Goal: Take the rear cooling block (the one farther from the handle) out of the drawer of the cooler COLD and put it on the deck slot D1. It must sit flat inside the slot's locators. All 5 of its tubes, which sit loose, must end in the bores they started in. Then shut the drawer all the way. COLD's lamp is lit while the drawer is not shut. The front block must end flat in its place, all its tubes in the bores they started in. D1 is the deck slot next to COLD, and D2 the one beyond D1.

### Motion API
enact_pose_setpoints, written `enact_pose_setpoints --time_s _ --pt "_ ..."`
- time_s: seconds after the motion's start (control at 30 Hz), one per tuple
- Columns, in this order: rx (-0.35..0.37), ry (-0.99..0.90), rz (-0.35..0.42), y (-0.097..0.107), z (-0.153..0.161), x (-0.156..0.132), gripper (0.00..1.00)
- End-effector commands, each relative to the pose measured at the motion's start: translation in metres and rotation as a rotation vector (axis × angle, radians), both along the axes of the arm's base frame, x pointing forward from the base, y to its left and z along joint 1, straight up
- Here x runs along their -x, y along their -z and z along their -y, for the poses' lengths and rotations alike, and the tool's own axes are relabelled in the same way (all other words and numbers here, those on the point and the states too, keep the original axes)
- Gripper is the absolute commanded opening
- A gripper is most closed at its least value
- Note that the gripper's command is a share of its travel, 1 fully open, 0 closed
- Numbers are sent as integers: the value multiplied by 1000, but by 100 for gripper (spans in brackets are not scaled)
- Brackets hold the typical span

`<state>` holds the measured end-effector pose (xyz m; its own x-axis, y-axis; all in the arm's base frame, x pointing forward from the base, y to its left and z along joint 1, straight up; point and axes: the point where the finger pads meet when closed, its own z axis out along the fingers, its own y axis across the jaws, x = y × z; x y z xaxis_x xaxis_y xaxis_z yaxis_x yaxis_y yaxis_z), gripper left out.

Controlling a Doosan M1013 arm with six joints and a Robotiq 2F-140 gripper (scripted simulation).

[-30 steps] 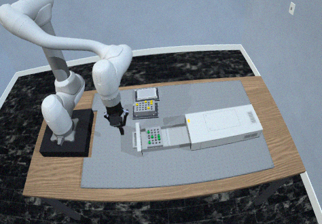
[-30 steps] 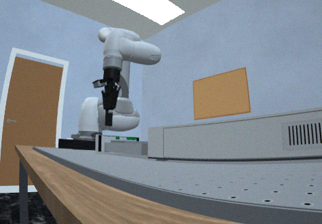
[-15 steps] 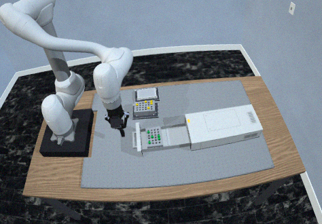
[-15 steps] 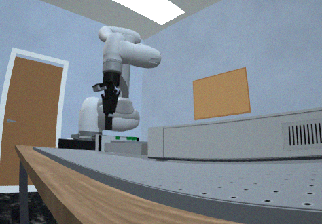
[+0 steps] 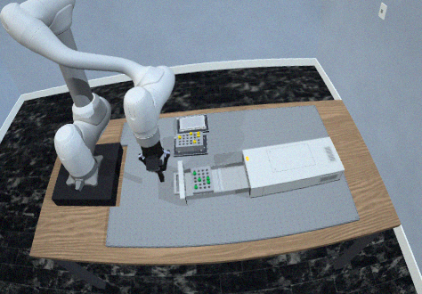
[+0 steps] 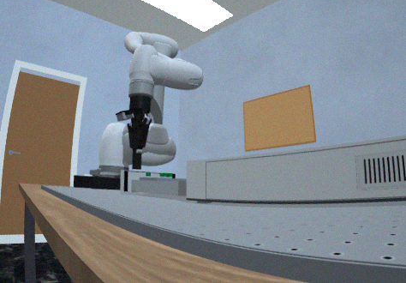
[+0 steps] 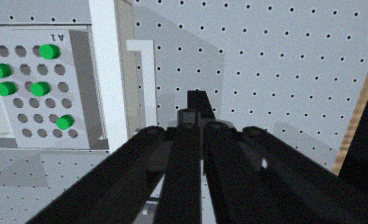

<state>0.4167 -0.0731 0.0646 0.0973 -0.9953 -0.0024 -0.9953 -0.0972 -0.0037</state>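
Observation:
My gripper is shut and empty, pointing down above the mat just outside the drawer handle. The drawer of the cooler COLD stands open. The front block sits in it near the handle, looking flat, with several green-capped tubes upright in its bores. The drawer's rear place is empty. The lamp is lit amber. The block with yellow-capped tubes sits on slot D1, looking flat; fine seating is too small to tell.
Slot D2, beyond D1, holds a white-topped item. The arm's black base stands to the left of the drawer. The perforated mat lies under the cooler and slots.

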Motion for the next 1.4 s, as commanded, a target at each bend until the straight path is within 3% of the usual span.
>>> enact_pose_setpoints --time_s 0.0,1.37 --pt "0 0 1 4 0 0 10" --pt "0 0 1 50 0 -1 10"
